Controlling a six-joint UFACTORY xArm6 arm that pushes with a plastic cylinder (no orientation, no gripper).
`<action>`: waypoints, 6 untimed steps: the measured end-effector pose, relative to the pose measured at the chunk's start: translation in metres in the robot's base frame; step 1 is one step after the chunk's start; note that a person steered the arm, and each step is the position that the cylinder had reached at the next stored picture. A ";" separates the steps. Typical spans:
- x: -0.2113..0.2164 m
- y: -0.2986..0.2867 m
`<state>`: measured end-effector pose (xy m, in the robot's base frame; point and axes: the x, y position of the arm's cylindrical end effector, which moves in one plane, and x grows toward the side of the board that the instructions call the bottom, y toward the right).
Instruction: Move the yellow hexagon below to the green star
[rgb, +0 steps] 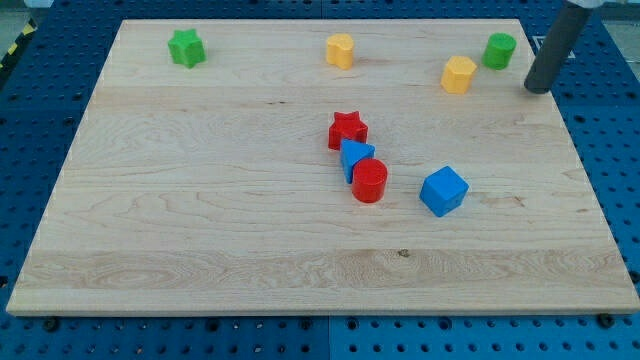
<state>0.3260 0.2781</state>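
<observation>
The yellow hexagon (459, 74) lies near the view's top right of the wooden board (200, 230). The green star (186, 47) lies at the top left corner, far to the hexagon's left. My tip (538, 90) is at the board's right edge, to the right of the hexagon and a little lower, with a gap between them. It touches no block.
A green cylinder (500, 50) stands just above and right of the hexagon, close to my rod. A yellow heart-like block (340, 50) sits at top centre. A red star (347, 130), blue triangle (355, 158) and red cylinder (369, 181) cluster mid-board, with a blue cube (444, 191) to their right.
</observation>
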 end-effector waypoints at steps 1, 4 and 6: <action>-0.014 -0.024; -0.002 -0.204; 0.002 -0.172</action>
<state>0.3283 0.1057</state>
